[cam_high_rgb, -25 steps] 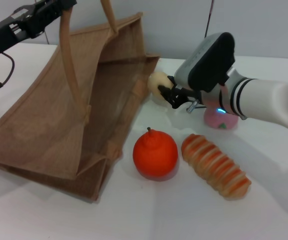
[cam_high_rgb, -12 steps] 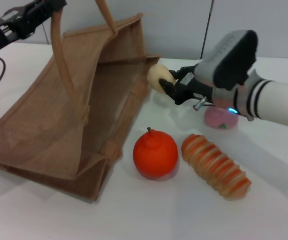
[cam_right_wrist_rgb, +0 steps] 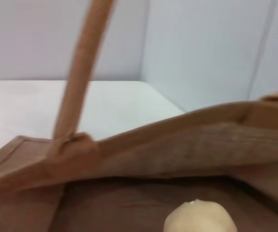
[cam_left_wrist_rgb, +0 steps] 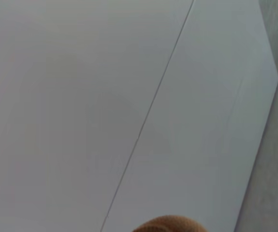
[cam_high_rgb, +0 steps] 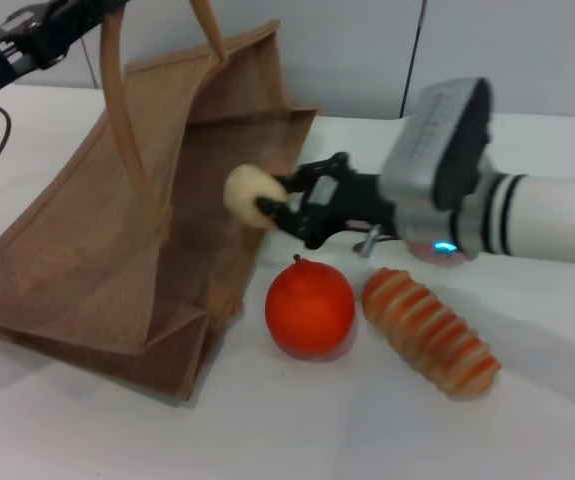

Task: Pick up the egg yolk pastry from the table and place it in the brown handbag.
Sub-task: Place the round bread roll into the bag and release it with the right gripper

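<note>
The right gripper [cam_high_rgb: 270, 210] clamps the pastry [cam_high_rgb: 246, 193] between its fingertips. It has carried it leftward from beside the bag's rim to the open mouth of the bag [cam_high_rgb: 87, 250], clear of the table [cam_high_rgb: 527, 420]. The left gripper [cam_high_rgb: 42, 25] holds one handle [cam_high_rgb: 127, 130] up, keeping the bag open; its position has barely changed. The right wrist view shows the pastry [cam_right_wrist_rgb: 200, 220] against the bag's interior [cam_right_wrist_rgb: 143, 198]. An orange [cam_high_rgb: 309, 308] and striped bread [cam_high_rgb: 429, 331] lie unmoved.
</note>
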Robot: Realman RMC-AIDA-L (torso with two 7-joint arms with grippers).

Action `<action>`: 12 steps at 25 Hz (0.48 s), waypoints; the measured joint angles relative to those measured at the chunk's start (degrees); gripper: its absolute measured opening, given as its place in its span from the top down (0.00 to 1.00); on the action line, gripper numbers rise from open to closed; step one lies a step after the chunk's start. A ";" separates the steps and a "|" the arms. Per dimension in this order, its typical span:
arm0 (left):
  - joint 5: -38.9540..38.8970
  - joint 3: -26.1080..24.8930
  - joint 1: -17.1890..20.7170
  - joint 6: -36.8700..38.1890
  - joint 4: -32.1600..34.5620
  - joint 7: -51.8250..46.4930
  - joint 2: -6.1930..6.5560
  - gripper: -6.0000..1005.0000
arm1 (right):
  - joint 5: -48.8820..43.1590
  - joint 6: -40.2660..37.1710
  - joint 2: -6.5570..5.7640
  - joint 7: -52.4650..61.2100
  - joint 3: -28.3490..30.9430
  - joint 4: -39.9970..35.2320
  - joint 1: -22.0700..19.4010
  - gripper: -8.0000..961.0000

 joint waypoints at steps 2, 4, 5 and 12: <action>0.02 0.02 -0.39 -0.68 0.00 -0.18 -0.01 0.87 | -0.01 0.06 1.82 0.06 -1.45 -1.81 1.92 0.71; 0.03 0.04 -0.78 -1.18 0.00 -0.42 -0.02 0.87 | -0.02 0.44 2.95 0.08 -2.59 -2.95 3.52 0.71; 0.03 0.15 -1.19 -1.40 0.00 -0.64 -0.05 0.87 | -0.01 0.83 3.35 0.09 -3.23 -3.13 4.33 0.71; 0.09 0.41 -2.83 -3.83 0.00 -1.72 -0.44 0.87 | 0.03 4.34 3.66 -0.26 -4.51 -0.37 7.27 0.72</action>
